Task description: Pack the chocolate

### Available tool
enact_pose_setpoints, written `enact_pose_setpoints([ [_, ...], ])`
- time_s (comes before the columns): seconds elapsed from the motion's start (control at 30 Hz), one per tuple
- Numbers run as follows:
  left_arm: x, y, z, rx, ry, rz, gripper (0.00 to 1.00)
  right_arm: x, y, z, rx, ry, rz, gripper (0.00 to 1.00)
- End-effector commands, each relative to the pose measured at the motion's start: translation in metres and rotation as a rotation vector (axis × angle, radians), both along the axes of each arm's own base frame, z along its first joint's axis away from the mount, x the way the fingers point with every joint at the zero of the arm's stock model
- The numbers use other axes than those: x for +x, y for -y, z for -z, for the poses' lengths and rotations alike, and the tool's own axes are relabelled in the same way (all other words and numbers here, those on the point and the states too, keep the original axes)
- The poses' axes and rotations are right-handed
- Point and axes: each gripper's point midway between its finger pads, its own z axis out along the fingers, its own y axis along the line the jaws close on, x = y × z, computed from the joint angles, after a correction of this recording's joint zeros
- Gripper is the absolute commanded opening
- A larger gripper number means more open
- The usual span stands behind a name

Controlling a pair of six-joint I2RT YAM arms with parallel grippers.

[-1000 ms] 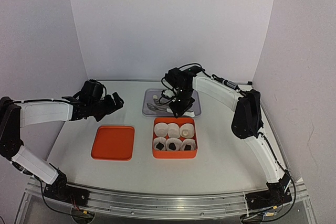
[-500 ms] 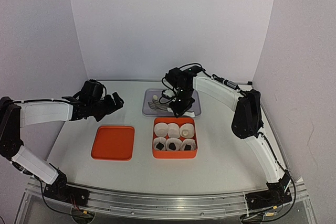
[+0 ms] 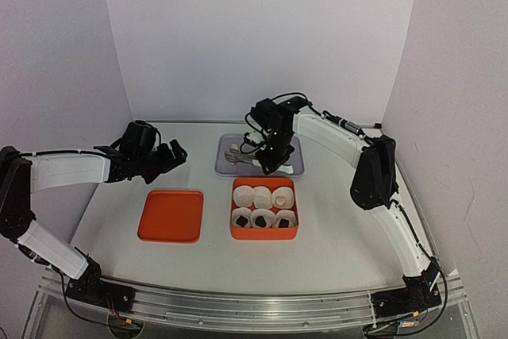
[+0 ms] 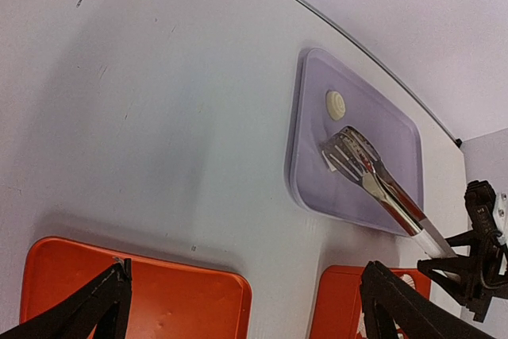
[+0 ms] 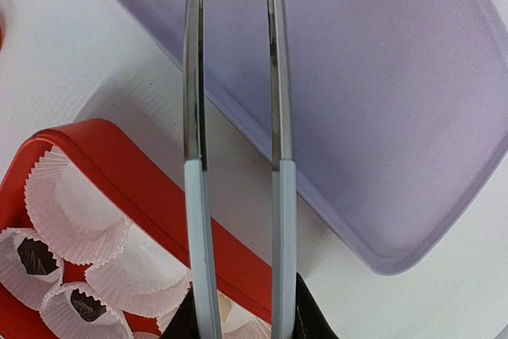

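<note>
One cream-white chocolate [image 4: 336, 104] lies on the purple tray [image 4: 317, 180], also seen from above [image 3: 236, 148]. Three dark chocolates [image 3: 260, 219] sit in paper cups in the front row of the orange box [image 3: 264, 235]; two show in the right wrist view [image 5: 36, 256]. My right gripper [image 3: 268, 161] is shut on the blue handles of metal tongs [image 5: 194, 101] and holds them over the tray, tips [image 4: 349, 152] closed on a second cream chocolate. My left gripper [image 3: 171, 155] is open and empty above the table at the left. Another cream chocolate sits in the back right cup of the box.
An orange lid [image 3: 171, 216] lies flat left of the box. The back row of white paper cups [image 3: 262, 195] fills the box's far side. White walls close in the table on three sides.
My right gripper has shifted the tongs slightly away from the box, further over the tray. The left arm has not moved.
</note>
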Motion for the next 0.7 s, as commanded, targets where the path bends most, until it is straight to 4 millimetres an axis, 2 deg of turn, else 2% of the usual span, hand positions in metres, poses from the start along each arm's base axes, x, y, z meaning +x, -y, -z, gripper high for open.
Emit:
enact_pose_setpoints([
  [0.0,0.006,0.0,-0.013,-0.015,0.038,-0.025,1.0,0.008,-0.011,-0.063,0.122,0.103,-0.01,0.09],
  [0.17,0.007,0.001,-0.015,-0.021,0.045,-0.021,1.0,0.003,-0.012,-0.085,0.172,0.119,-0.011,0.06],
  [0.37,0.009,0.004,-0.017,-0.027,0.053,-0.015,1.0,-0.012,-0.003,-0.111,0.21,0.125,0.0,0.04],
  [0.5,0.01,0.004,-0.017,-0.028,0.056,-0.012,1.0,-0.035,0.01,-0.129,0.234,0.105,0.014,0.04],
  [0.67,0.012,0.007,-0.016,-0.029,0.055,-0.005,1.0,-0.074,0.041,-0.134,0.229,0.065,0.079,0.04],
])
